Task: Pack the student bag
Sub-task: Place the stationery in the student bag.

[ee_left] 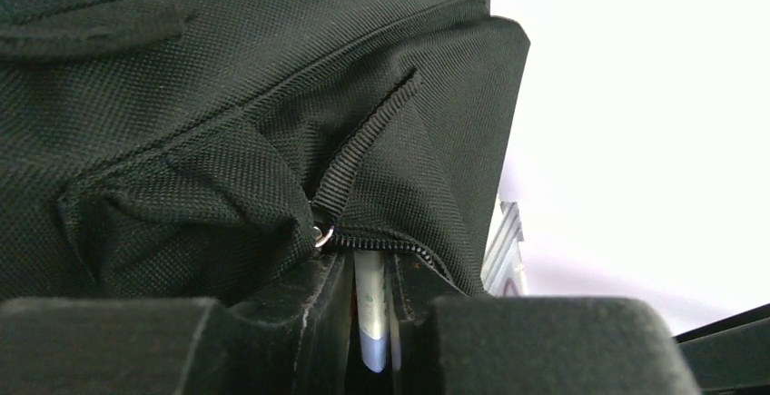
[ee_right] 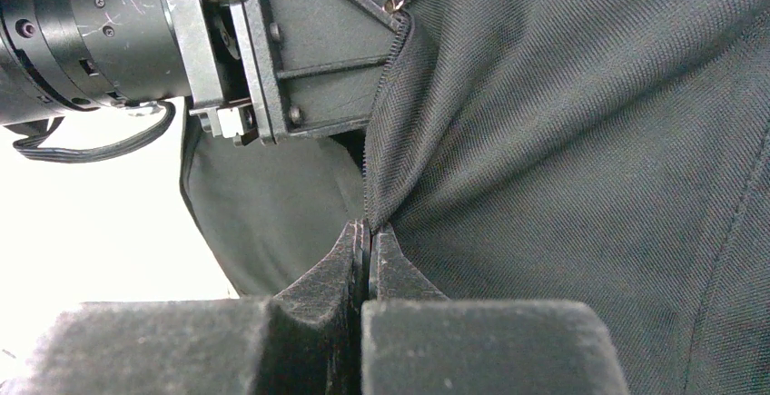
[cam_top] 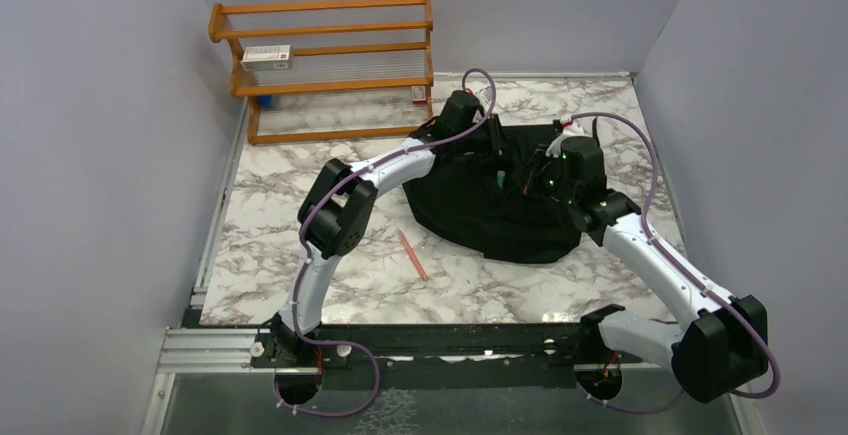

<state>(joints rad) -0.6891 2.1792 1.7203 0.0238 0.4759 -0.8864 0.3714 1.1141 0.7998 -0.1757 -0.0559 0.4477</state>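
Nearest the bases, a red pen [cam_top: 412, 255] lies loose on the table [cam_top: 274, 289]. Past it, mid-table, the right hand [ee_right: 368, 236] is pinched tight on the student bag [cam_top: 500, 225] at its zip edge. The left hand [ee_left: 365, 279] clamps a white pen [ee_left: 370, 322] at the slot. Imo hold that edge up and slide the pen straight in. The bag lies flat, long axis roughly left-right, opening toward the far side I think.
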